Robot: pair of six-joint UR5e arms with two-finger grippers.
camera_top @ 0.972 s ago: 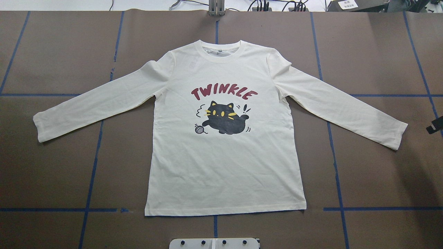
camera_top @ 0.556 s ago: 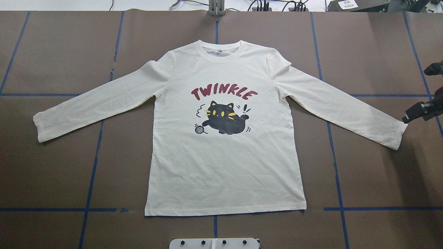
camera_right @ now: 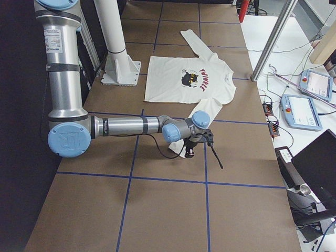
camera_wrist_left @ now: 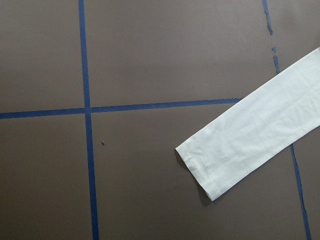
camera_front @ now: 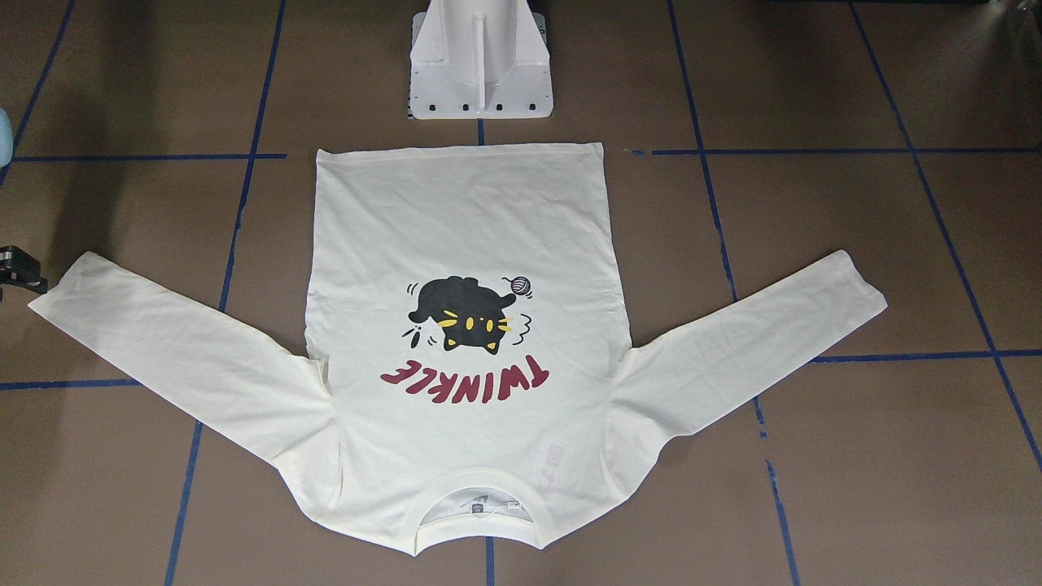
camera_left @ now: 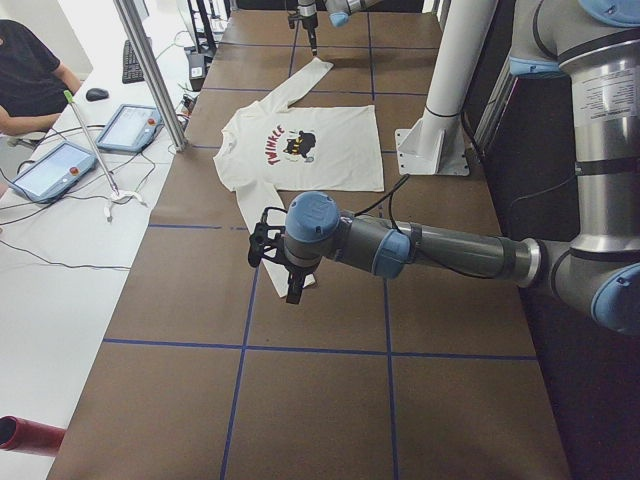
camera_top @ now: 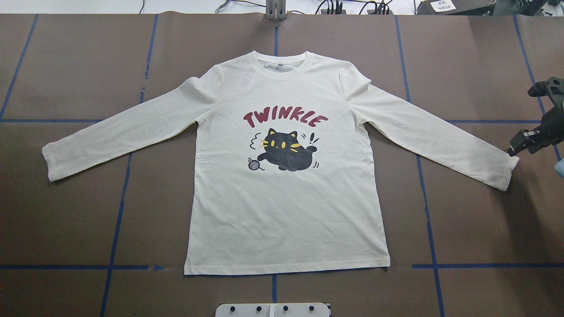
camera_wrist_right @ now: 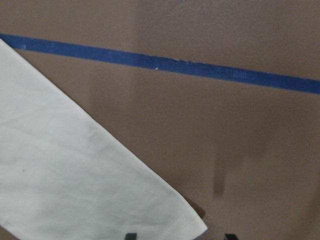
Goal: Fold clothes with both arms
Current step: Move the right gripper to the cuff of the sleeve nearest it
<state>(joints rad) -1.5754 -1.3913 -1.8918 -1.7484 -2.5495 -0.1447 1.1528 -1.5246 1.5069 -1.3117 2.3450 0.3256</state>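
Pretty clearly a robotics lab: brown-covered table [camera_top: 66,66] gridded with blue tape lines [camera_top: 66,267], and a white metal robot pedestal [camera_front: 480,65] bolted on. Grey touchscreen teach pendants [camera_left: 127,128] sit on the white side desk [camera_left: 60,300].

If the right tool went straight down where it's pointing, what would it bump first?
Probably the sleeve cuff: the right tool points down at its corner, one fingertip over cloth, the other over bare table. Depth is unclear.

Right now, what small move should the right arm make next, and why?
Probably lower the right gripper onto the cuff of the cream-white long-sleeve T-shirt and close: the wrist view shows open fingertips straddling the cuff corner, with nothing gripped yet.
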